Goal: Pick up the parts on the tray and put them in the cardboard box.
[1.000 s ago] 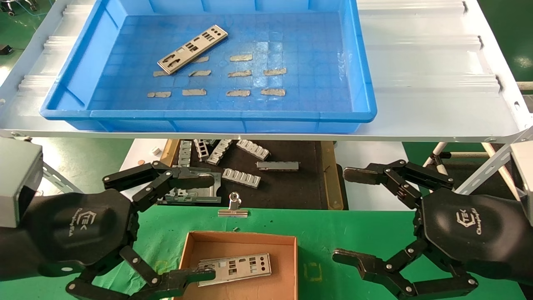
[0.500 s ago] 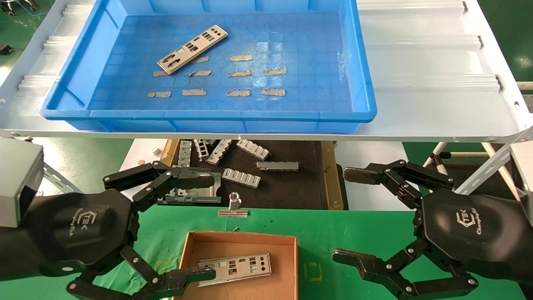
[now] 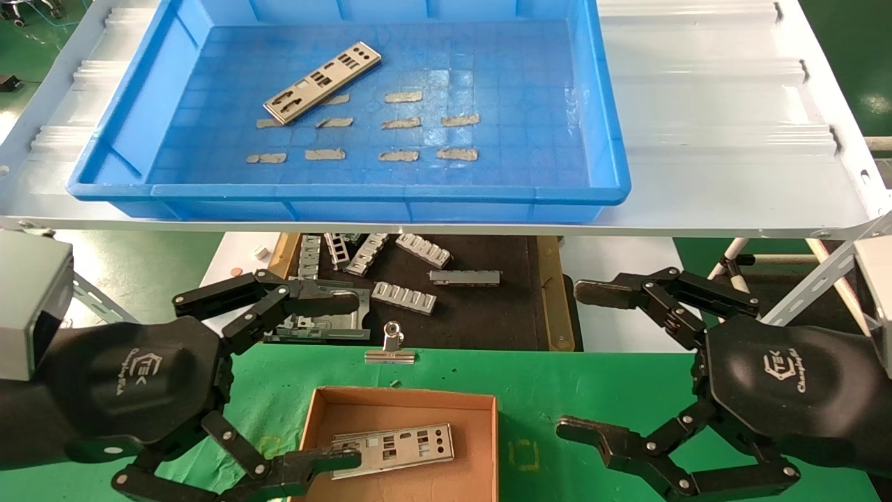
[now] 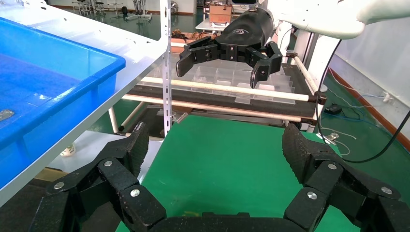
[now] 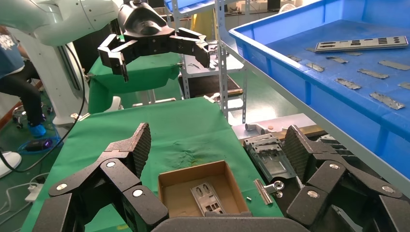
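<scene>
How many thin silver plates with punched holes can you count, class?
2: one plate lies in the blue tray, far left; the other lies in the cardboard box. None seems hidden.

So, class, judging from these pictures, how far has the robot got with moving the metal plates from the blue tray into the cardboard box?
Done: one plate lies flat in the cardboard box. In hand: nothing; the left gripper and right gripper are both open and empty, high over the green mat either side of the box. Left: one plate lies in the blue tray among tape strips, untouched.
</scene>
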`<state>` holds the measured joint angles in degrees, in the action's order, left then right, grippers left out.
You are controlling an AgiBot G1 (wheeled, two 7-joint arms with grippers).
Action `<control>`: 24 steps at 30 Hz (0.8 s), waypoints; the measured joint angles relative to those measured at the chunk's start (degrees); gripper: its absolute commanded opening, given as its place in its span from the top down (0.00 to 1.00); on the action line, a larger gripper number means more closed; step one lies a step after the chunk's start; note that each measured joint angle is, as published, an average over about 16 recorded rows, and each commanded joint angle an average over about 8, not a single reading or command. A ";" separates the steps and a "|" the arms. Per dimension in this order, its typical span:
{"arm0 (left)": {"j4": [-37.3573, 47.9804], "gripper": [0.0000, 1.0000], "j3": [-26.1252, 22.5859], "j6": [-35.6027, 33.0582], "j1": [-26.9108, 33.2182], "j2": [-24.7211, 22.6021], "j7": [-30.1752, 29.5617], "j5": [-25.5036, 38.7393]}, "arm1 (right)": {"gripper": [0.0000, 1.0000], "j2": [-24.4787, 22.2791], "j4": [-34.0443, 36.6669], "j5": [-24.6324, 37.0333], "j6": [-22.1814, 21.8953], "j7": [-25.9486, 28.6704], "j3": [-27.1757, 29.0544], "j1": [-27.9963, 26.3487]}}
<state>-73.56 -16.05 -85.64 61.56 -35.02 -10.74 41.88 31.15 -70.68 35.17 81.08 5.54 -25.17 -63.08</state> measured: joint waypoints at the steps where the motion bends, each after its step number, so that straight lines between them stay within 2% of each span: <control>1: 0.00 0.00 0.00 0.00 0.00 0.00 0.00 0.00 | 0.00 0.00 0.00 0.00 0.00 0.00 0.00 0.00; 24: 0.00 0.00 0.00 0.00 0.00 0.00 0.00 0.00 | 0.00 0.00 0.00 0.00 0.00 0.00 0.00 0.00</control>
<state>-73.56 -16.05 -85.64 61.56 -35.02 -10.74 41.88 31.15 -70.68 35.17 81.08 5.54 -25.17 -63.08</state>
